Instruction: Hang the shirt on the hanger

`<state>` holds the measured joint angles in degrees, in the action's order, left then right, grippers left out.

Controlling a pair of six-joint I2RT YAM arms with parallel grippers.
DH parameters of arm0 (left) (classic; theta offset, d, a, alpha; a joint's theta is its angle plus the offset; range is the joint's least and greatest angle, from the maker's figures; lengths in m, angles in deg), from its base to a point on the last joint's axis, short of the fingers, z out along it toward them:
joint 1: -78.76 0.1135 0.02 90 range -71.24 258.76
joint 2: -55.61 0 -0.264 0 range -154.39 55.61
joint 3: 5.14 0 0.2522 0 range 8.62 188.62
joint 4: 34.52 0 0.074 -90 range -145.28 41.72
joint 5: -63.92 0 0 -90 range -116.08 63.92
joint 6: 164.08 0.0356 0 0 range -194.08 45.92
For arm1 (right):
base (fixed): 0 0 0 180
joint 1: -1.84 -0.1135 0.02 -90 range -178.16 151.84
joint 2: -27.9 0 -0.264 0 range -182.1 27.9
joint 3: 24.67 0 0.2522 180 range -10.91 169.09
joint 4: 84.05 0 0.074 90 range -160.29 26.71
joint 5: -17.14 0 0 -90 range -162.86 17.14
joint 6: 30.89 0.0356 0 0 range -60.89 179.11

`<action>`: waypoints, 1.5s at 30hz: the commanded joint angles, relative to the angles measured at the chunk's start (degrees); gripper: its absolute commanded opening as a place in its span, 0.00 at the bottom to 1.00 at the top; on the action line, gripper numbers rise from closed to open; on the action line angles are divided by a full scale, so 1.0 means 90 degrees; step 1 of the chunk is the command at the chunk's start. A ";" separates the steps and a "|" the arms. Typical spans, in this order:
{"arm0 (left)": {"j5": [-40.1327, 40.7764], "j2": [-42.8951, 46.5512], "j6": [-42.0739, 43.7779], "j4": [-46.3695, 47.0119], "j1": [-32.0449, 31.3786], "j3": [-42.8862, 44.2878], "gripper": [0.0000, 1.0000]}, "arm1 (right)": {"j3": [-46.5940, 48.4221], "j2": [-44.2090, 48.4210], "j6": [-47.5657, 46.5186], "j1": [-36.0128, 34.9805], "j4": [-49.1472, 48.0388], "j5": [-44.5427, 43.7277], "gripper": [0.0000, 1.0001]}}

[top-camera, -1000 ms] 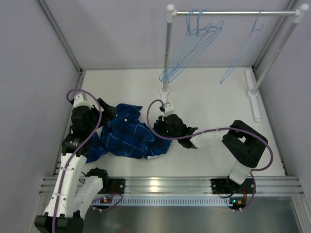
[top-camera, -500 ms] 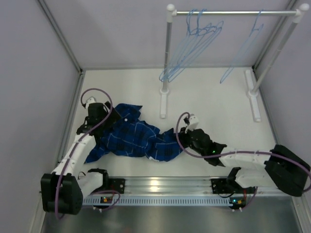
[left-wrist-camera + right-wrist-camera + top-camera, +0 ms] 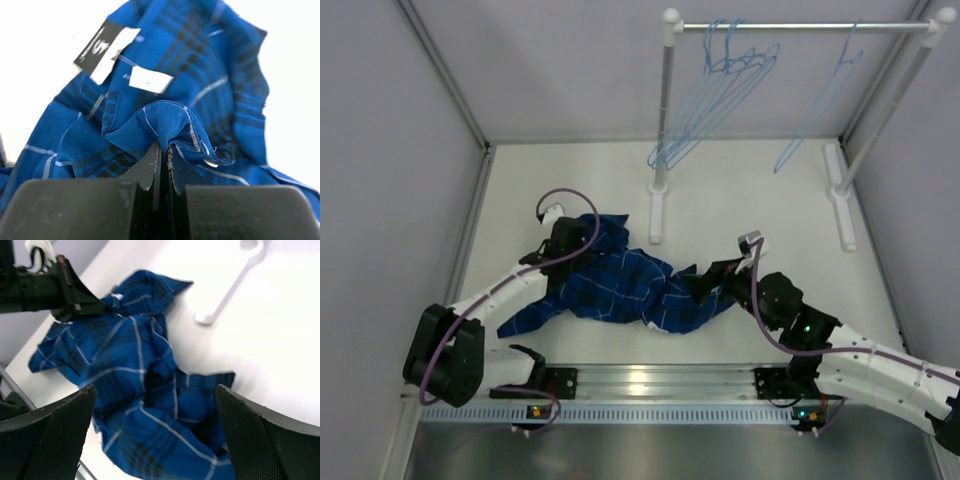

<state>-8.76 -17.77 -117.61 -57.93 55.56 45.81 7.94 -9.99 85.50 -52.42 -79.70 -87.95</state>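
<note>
A black hang tag carries a white logo and a line of print too small to read. It lies on the shirt, and the white label beside it shows no legible writing. The shirt lies crumpled on the table, near the front, between the two arms. The left gripper is clamped on a raised fold of it. The right gripper hangs over the shirt's right end with its fingers spread wide; whether they touch the cloth is unclear. Pale-blue hangers hang on the far rail, and their wires overlap too much to count.
</note>
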 commanded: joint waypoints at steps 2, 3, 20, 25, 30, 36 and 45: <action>0.0273 0.0973 0.0147 0.0876 -0.0545 0.0184 0.00 | 0.1067 -0.0184 -0.0685 -0.0104 0.0362 0.0349 0.99; 0.0311 0.1121 0.0449 0.0867 -0.0963 0.0223 0.00 | 0.1166 -0.0310 -0.0725 -0.0104 0.0362 0.0320 0.99; 0.1999 0.4448 -0.0717 -0.0401 -0.4512 -0.1787 0.33 | 0.2447 -0.4266 -0.0618 -0.0133 -0.0917 0.1463 0.99; 0.2703 0.5875 -0.0925 -0.1543 -0.4512 -0.1770 0.88 | 0.2281 -0.4053 -0.0462 -0.0143 -0.0527 0.0781 1.00; 0.3299 0.6289 -0.0643 -0.1916 -0.4512 -0.1369 0.97 | 0.1948 -0.3749 -0.0451 -0.0114 -0.0614 -0.0110 0.99; 0.3964 0.5383 -0.0184 -0.1615 -0.4512 -0.0736 0.98 | 0.2836 -0.4909 -0.0872 -0.0114 -0.0490 -0.0119 0.91; 0.3908 0.2482 -0.0711 -0.2121 -0.4317 0.0144 0.98 | 0.2368 -0.6043 -0.0384 -0.0133 -0.1465 -0.0226 0.86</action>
<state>26.78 8.17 -122.22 -74.61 15.61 44.15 29.82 -62.93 80.39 -52.55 -87.33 -87.93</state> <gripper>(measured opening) 0.980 0.872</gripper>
